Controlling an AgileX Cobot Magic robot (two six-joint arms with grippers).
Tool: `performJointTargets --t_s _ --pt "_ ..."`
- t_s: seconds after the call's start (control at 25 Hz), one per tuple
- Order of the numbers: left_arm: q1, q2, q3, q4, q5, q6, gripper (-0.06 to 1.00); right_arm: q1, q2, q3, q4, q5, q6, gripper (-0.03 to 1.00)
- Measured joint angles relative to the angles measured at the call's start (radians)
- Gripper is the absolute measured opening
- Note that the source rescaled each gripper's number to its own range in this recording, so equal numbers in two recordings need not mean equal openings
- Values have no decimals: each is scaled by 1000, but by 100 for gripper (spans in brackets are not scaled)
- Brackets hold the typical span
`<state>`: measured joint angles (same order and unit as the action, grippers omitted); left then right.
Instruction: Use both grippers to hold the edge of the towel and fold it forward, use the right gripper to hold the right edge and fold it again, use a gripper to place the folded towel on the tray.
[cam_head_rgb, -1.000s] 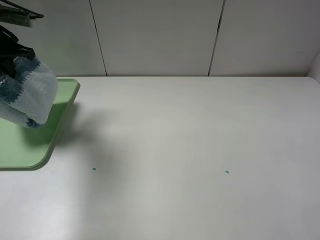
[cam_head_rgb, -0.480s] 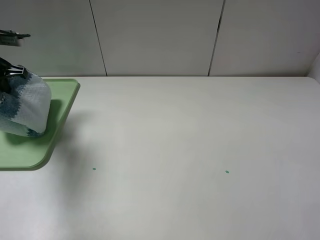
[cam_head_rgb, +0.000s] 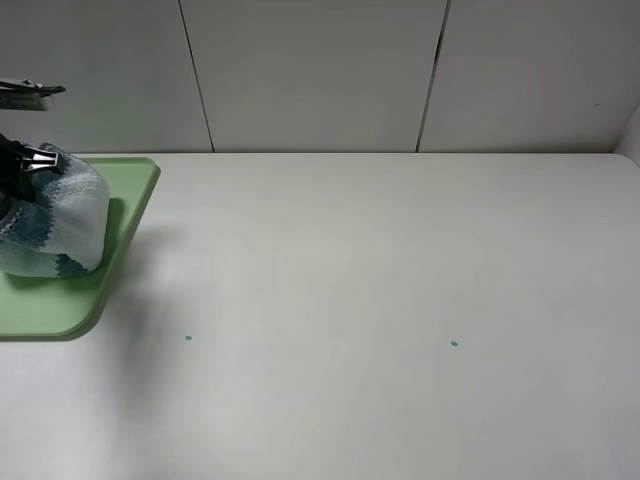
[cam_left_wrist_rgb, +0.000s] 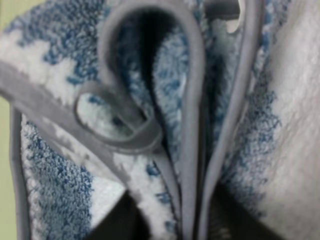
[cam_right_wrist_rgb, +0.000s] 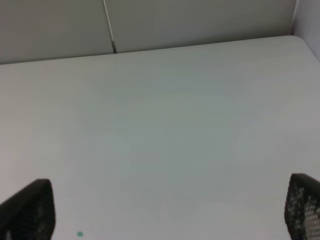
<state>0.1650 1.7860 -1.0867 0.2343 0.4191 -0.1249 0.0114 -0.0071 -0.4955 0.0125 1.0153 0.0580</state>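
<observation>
The striped blue-and-white towel (cam_head_rgb: 58, 225) stands bunched in a folded bundle on the pale green tray (cam_head_rgb: 125, 215) at the far left, its bottom resting on the tray floor. My left gripper (cam_head_rgb: 28, 160) sits at the bundle's top by the frame's edge, mostly cut off. Close up in the left wrist view the towel (cam_left_wrist_rgb: 65, 60) fills the picture, and its grey piped edge (cam_left_wrist_rgb: 190, 100) runs in several layers down between my left gripper's (cam_left_wrist_rgb: 175, 225) dark fingers. My right gripper (cam_right_wrist_rgb: 166, 207) hangs open over bare table, holding nothing.
A white table (cam_head_rgb: 380, 280) with two small green dots (cam_head_rgb: 454, 344) stretches to the right of the tray. A pale panelled wall (cam_head_rgb: 320, 70) closes off the back. The tray's near right corner (cam_head_rgb: 90, 325) lies close to the left dot.
The left gripper has carried the towel down. It hung over the tray before; now its bottom rests on the tray and the bundle has slumped wider.
</observation>
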Motion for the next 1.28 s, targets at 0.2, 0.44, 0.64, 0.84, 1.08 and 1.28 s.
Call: performJointTargets --t_s 0.2,0.44,0.64,0.84,1.08,1.28 --pt "10 0 -2 1 10 0 87 0 0 0 0 0 0 100" --pt "10 -14 -75 2 137 -3 99 0 0 0 0 0 0 100" --pt "10 -72 -99 2 199 -3 100 0 0 0 0 0 0 100" --pt "10 -154 -100 -42 301 3 100 0 0 0 0 0 0 100" --pt "10 -273 -100 -92 441 35 100 0 0 0 0 0 0 100" --pt "10 -421 -100 -93 582 65 100 0 0 0 0 0 0 100"
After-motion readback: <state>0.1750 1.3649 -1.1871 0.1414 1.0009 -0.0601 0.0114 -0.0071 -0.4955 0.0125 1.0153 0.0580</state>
